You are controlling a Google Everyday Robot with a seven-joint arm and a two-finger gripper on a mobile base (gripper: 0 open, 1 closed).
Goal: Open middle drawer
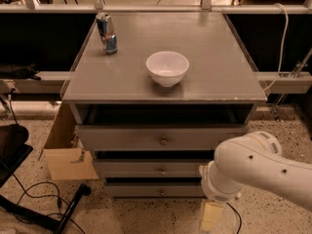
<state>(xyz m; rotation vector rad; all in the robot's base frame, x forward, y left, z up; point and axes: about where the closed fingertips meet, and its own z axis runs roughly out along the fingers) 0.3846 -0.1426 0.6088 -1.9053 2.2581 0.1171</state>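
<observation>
The grey cabinet (122, 89) has three stacked drawers. The middle drawer (126, 169) has a low flat grey front and a small round brass knob (162, 170). A dark gap shows above its front, and nothing of its inside shows. The taller top drawer (122, 138) stands out a little from the cabinet. The slim bottom drawer (131, 191) is below. My gripper (210, 216) hangs low at the end of the white arm (258, 172), near the floor. It is in front of the right end of the lower drawer fronts, below and right of the middle knob, and touches nothing.
A white bowl (167, 68) and a drink can (107, 33) stand on the cabinet top. An open cardboard box (66, 152) sits at the cabinet's left. Cables and a black stand (68, 211) lie on the speckled floor at lower left.
</observation>
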